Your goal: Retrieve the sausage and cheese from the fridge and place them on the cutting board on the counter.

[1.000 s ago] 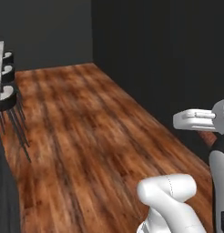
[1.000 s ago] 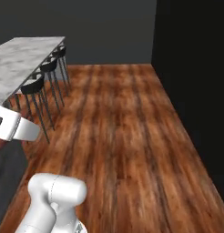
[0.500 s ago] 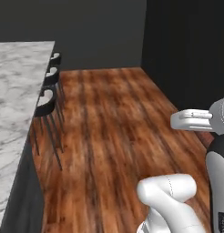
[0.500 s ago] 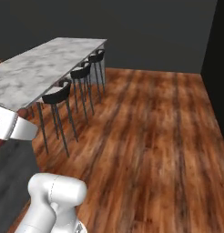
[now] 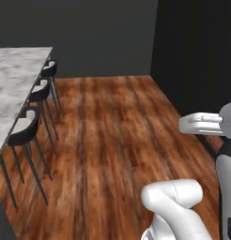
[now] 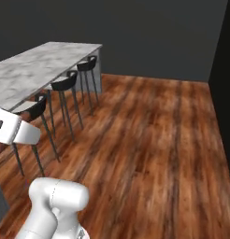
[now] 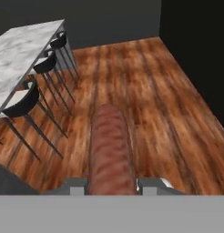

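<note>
In the hand view my gripper (image 7: 111, 185) is shut on the sausage (image 7: 110, 145), a reddish-brown link that sticks out forward between the two fingertips (image 7: 79, 184) above the wooden floor. A long white-grey veined marble counter (image 6: 39, 67) runs along the left, also seen as the counter (image 5: 14, 89) and the counter (image 7: 22, 50); no sink shows on it. The cheese, the fridge and the cutting board are out of view.
Three black stools (image 6: 65, 86) stand along the marble top's near side, over an open wooden floor (image 5: 112, 136). A black wall-like surface (image 5: 197, 56) rises at the right. My white arm (image 5: 202, 124) reaches across at the right edge.
The whole picture has swung as the base turns: the marble top and stools have come further into view and the black surface has slid right. The sausage stays held.
</note>
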You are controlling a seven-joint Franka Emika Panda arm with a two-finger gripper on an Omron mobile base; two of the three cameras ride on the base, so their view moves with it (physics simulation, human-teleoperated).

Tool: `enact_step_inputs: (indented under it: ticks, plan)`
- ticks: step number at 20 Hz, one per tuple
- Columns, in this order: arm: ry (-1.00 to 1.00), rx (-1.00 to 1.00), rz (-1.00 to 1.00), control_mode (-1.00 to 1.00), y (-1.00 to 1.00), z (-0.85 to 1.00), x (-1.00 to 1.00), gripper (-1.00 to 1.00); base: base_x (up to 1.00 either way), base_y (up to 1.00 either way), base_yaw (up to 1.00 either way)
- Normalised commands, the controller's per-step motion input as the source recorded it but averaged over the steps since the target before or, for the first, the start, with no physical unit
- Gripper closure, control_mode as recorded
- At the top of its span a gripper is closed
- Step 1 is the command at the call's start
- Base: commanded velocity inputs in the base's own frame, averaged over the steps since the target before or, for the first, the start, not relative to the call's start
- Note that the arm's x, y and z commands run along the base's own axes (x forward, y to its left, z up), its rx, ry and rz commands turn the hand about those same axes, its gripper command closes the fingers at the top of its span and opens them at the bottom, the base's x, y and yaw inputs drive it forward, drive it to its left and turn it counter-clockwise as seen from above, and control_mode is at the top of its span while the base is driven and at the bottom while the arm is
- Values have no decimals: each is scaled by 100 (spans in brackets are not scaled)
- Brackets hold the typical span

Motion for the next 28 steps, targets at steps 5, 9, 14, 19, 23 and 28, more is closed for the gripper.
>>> enact_step_inputs:
  ticks: [5, 9, 14, 19, 23, 28]
  plan:
    - [0, 0, 0, 100, 0, 0, 0, 100, 100, -50, 10]
    - [0, 0, 0, 100, 0, 0, 0, 100, 100, -31, 16]
    - [0, 0, 0, 100, 0, 0, 0, 100, 100, -22, 11]
    - [0, 0, 0, 100, 0, 0, 0, 100, 100, -25, 12]
    - [0, 0, 0, 100, 0, 0, 0, 100, 100, -32, 10]
    - [0, 0, 0, 100, 0, 0, 0, 100, 100, -47, 12]
